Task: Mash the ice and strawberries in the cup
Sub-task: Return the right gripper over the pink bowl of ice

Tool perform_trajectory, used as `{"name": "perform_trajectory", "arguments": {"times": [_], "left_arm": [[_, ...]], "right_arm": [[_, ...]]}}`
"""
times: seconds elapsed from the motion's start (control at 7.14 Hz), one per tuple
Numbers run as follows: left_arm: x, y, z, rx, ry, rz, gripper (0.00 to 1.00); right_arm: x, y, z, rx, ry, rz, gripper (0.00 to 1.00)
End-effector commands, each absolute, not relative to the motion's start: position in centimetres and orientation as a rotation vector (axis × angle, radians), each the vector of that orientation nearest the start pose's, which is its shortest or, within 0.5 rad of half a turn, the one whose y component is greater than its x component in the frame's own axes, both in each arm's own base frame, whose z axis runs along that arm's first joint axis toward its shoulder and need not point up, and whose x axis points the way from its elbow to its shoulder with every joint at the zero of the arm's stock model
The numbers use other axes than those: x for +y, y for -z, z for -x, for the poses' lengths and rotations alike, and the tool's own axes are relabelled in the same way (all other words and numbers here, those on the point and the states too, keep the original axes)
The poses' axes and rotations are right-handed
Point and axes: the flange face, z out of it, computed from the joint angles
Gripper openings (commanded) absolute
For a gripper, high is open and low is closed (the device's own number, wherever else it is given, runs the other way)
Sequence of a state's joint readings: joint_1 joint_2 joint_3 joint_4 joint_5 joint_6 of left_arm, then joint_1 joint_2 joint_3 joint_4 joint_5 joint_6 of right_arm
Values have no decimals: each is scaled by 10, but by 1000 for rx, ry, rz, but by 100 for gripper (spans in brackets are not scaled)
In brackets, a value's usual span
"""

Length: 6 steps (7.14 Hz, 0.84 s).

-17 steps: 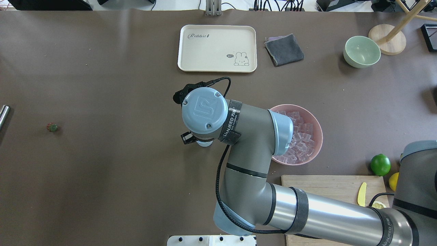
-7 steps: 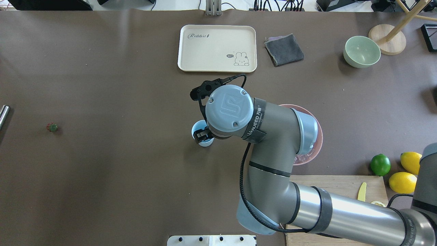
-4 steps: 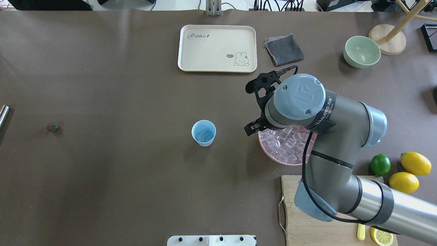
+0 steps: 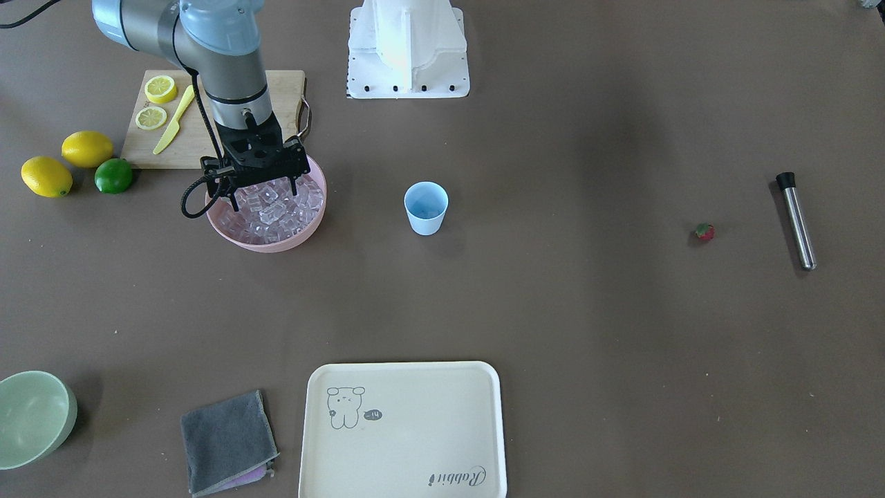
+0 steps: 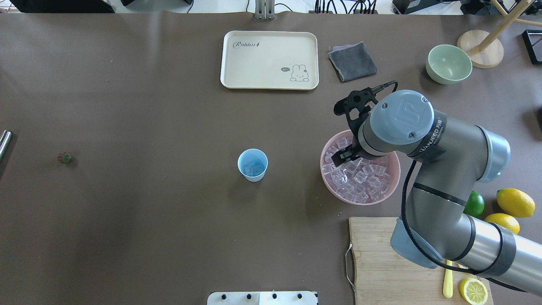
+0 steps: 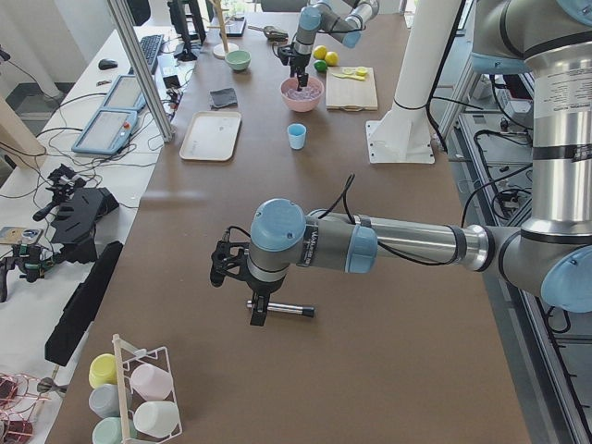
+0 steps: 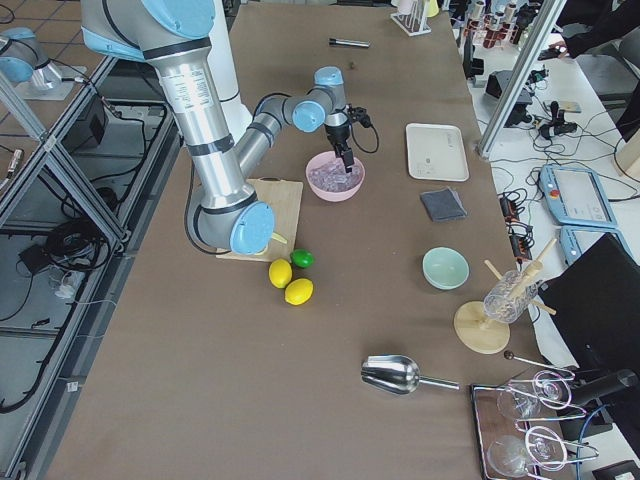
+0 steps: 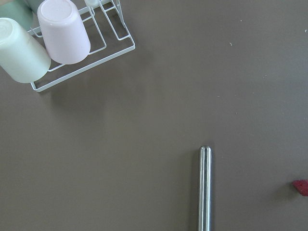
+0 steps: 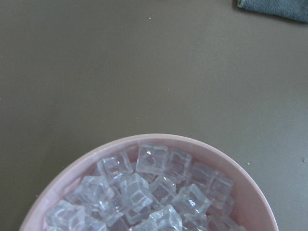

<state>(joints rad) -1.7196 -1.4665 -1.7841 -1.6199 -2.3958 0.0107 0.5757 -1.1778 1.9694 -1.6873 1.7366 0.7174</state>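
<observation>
The light-blue cup (image 5: 253, 165) stands upright mid-table with a few ice cubes (image 5: 253, 169) in its bottom. To its right, a pink bowl (image 5: 360, 200) is heaped with more ice (image 9: 144, 192). My right gripper (image 4: 264, 197) hangs open just above that heap, fingers pointing down, nothing between them. The strawberry (image 5: 64, 158) lies alone far to the left, near a steel muddler (image 4: 796, 221). My left gripper (image 6: 256, 319) hovers over the muddler (image 8: 205, 187); I cannot tell whether it is open or shut.
A cream tray (image 5: 269, 59), a grey cloth (image 5: 352, 61) and a pale green bowl (image 5: 449, 63) line the far side. A cutting board (image 5: 381, 254) with lemon slices and a yellow knife, a lime (image 5: 476, 203) and lemons (image 5: 514, 202) sit near right. A cup rack (image 8: 57, 38) stands far left.
My right gripper rose from over the cup, swung right and came down over the pink bowl. The cup stayed put and its ice now shows.
</observation>
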Motion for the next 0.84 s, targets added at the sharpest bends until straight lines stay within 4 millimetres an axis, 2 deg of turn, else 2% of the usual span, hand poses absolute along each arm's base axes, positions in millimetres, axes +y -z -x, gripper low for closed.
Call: {"name": "perform_trajectory", "arguments": {"times": [0.0, 0.28, 0.7], "left_arm": [[-442, -595, 128, 808, 68, -212, 99], [-442, -593, 128, 807, 66, -216, 99], [-441, -591, 128, 807, 65, -221, 99]], "right_arm": [[-406, -314, 411, -587, 322, -297, 99], [-390, -318, 421, -587, 342, -285, 99], [-379, -315, 439, -584, 361, -280, 98]]}}
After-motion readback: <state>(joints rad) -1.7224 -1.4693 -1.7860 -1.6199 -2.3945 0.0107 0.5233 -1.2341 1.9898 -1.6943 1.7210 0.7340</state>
